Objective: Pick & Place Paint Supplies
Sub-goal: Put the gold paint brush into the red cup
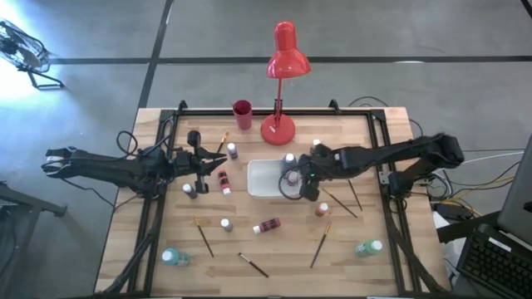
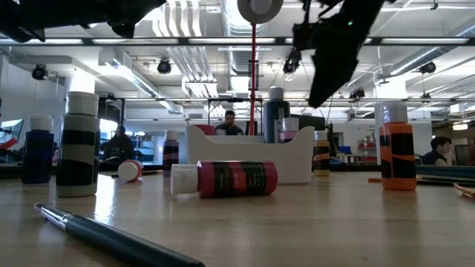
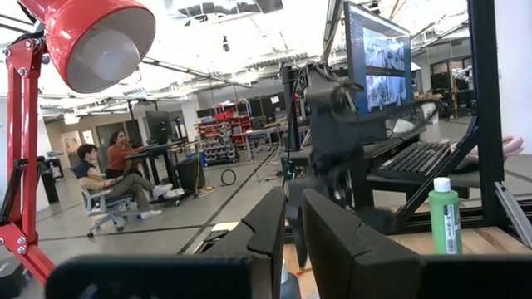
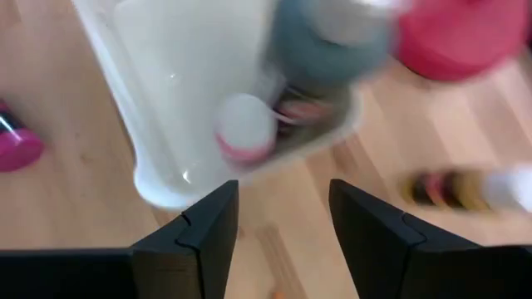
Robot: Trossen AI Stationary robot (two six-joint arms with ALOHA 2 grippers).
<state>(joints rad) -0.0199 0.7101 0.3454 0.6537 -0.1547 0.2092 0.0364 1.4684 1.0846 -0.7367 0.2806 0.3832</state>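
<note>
Bright, even light from ceiling strip lamps (image 2: pixel 185 41); the right wrist view is motion-blurred, and the low view's foreground brush (image 2: pixel 111 239) is soft.

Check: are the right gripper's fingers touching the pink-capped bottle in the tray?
Apart. The right wrist view shows the right gripper open, with bare wood and the white tray's rim between its fingers and the pink-capped bottle.

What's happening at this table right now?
Two arms are sorting paint supplies into a white tray. The right gripper hovers at the tray's right end with open, empty fingers; two bottles already stand inside. The left gripper waits left of the tray, fingers nearly shut, with nothing seen in it. More bottles, one pink, and brushes lie scattered across the table.
</note>
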